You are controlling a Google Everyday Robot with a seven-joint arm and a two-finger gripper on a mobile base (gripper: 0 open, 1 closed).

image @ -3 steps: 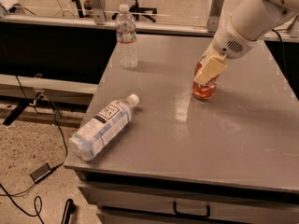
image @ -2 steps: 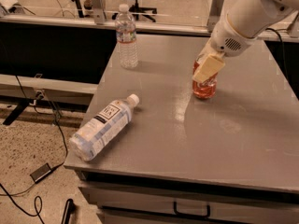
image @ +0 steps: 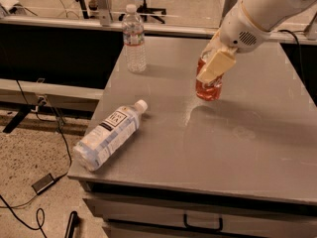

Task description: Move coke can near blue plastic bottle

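As gripper (image: 212, 71) clasps coke can (image: 210, 90) | blue plastic bottle (image: 108, 137), clear bottle (image: 134, 39) apart

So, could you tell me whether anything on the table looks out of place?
Yes: the blue plastic bottle lies on its side at the table's front-left corner, its base at the edge. The gripper is at the coke can.

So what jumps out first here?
The white arm's tool is at the small red-orange aluminium coke can, over the middle of the grey table. The large pale blue plastic bottle lies on its side at the front-left corner, well apart from it.
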